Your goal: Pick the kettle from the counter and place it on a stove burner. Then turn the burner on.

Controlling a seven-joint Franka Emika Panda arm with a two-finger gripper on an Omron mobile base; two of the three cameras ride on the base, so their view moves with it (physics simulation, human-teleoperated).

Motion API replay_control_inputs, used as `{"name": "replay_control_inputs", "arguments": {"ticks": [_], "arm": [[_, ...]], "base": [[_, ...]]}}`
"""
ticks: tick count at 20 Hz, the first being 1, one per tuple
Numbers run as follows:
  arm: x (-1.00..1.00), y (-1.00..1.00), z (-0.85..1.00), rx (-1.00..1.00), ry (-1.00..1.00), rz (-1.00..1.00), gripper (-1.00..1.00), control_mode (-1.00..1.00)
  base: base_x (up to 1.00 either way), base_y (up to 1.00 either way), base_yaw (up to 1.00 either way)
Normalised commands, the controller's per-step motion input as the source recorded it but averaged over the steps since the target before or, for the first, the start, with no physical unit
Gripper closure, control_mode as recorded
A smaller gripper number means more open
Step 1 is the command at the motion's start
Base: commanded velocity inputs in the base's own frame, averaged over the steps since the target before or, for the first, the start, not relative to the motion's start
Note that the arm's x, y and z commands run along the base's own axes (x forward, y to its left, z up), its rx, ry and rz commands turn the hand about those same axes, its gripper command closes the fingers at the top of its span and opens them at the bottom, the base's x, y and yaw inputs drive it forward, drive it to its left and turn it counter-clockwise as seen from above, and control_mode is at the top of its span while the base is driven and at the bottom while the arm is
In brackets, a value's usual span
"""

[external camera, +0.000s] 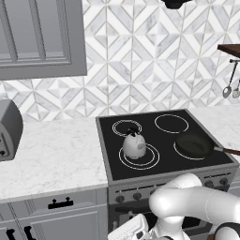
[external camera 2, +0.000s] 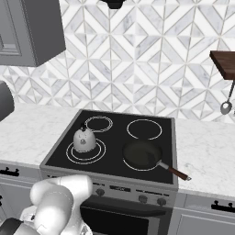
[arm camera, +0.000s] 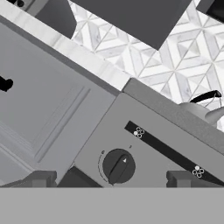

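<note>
The pale kettle [external camera: 134,145] [external camera 2: 84,140] with its black handle stands upright on the large double-ringed stove burner [external camera: 152,159] [external camera 2: 98,153] at the cooktop's front left; the disc is black. In the hand view the kettle [arm camera: 199,109] peeks over the stove's front edge. My gripper [arm camera: 113,178] is low, facing the stove's front panel, open with its fingertips [arm camera: 41,177] wide apart. A dark round knob [arm camera: 118,166] sits straight ahead between them, apart from both tips. The marble counter [external camera: 51,154] [external camera 2: 27,128] lies left of the stove.
A dark frying pan [external camera: 193,145] [external camera 2: 141,154] sits on the front right burner, handle pointing right. A grey toaster [external camera: 7,129] stands on the left counter. Utensils [external camera: 227,89] hang under a wooden shelf at right. Grey cabinet fronts [arm camera: 39,113] flank the stove panel.
</note>
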Motion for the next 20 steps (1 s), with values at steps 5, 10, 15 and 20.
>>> {"name": "replay_control_inputs", "arguments": {"ticks": [5,10,15,20], "arm": [[0.11,-0.15,0.01,0.28,0.00,0.09,-1.00,-1.00],[0.00,0.01,0.09,0.29,0.00,0.14,-1.00,-1.00],[0.01,0.09,0.07,0.31,0.00,0.11,-1.00,-1.00],[0.10,0.09,0.13,0.41,0.00,0.00,-1.00,-1.00]], "base": [[0.00,0.00,0.00],[0.00,0.00,0.00],[0.00,0.00,0.00],[0.00,0.00,0.00]]}}
